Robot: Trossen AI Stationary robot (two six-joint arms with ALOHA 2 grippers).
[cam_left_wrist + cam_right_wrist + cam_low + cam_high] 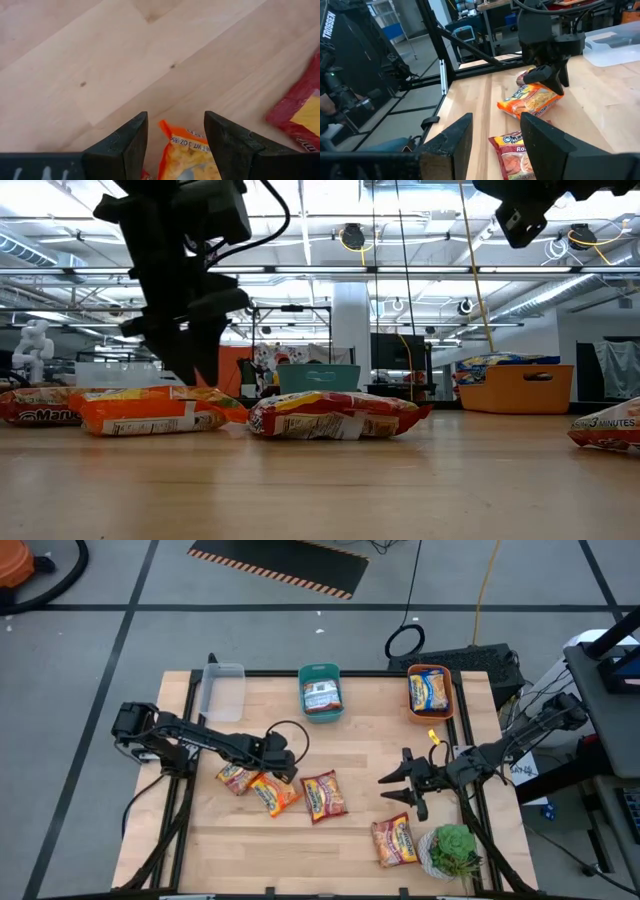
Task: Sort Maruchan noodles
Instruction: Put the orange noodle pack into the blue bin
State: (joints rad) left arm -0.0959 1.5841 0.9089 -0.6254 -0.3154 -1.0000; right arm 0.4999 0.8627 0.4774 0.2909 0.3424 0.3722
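Several Maruchan packets lie flat on the wooden table: an orange one [273, 792], a red one [323, 795] beside it, a reddish one [235, 777] to its left, and a pink-red one [395, 840] near the plant. A blue-white packet sits in the teal bin [321, 673], and a yellow-blue one in the orange bin [430, 668]. My left gripper [287, 768] is open and low over the orange packet [186, 155]; its fingers stand on either side of the packet's far end. My right gripper [385, 790] hangs open above bare table, right of the red packet.
A clear plastic container [222, 690] stands at the far left of the table, with the teal and orange bins along the far edge. A green potted plant [452, 850] sits at the near right corner. Bare wood lies between the packets and the bins.
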